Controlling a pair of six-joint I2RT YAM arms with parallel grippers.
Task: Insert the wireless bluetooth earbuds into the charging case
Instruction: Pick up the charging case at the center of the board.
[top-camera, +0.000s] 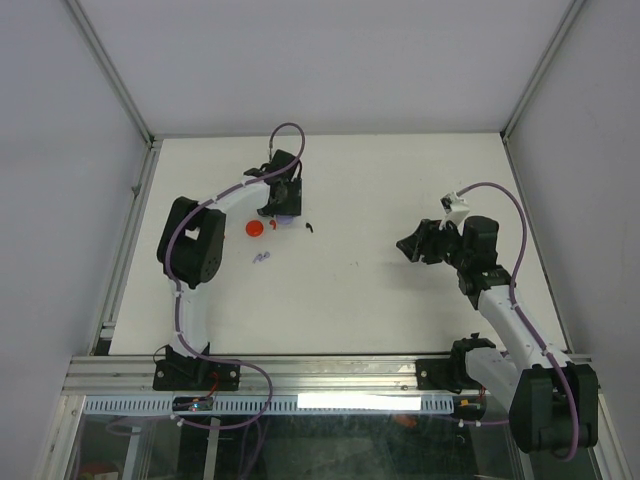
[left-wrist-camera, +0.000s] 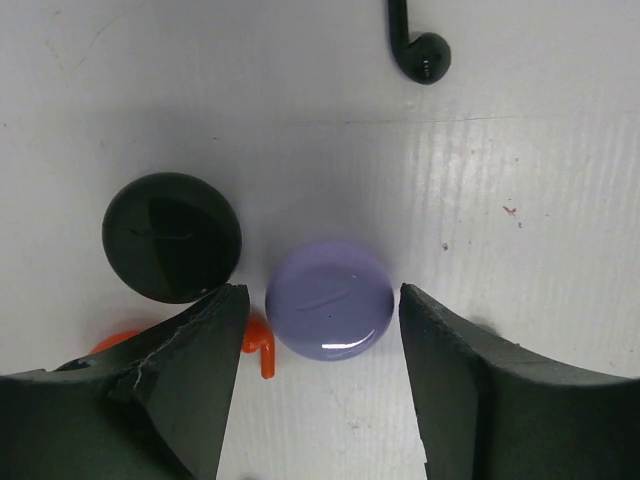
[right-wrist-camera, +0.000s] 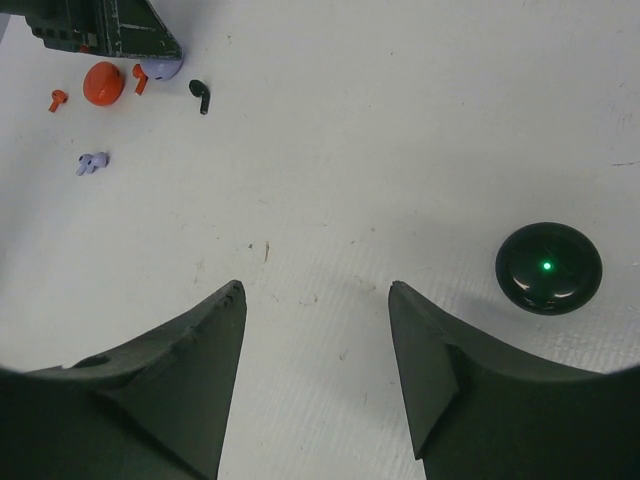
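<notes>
Earbuds (right-wrist-camera: 92, 162) lie loose on the white bench (top-camera: 400, 180). Left gripper (left-wrist-camera: 320, 290), released, straddles the round glossy purple case (left-wrist-camera: 330, 300), likely to grasp it; right gripper (right-wrist-camera: 315, 288), released, waits well apart. Tiny black hooked earbud (left-wrist-camera: 420, 50) lies beyond that case.

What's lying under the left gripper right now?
A closed pale purple case lies between the open fingers of the left gripper; its inside cannot be seen. A red earbud and red case peek from behind one finger, mostly covered.
</notes>
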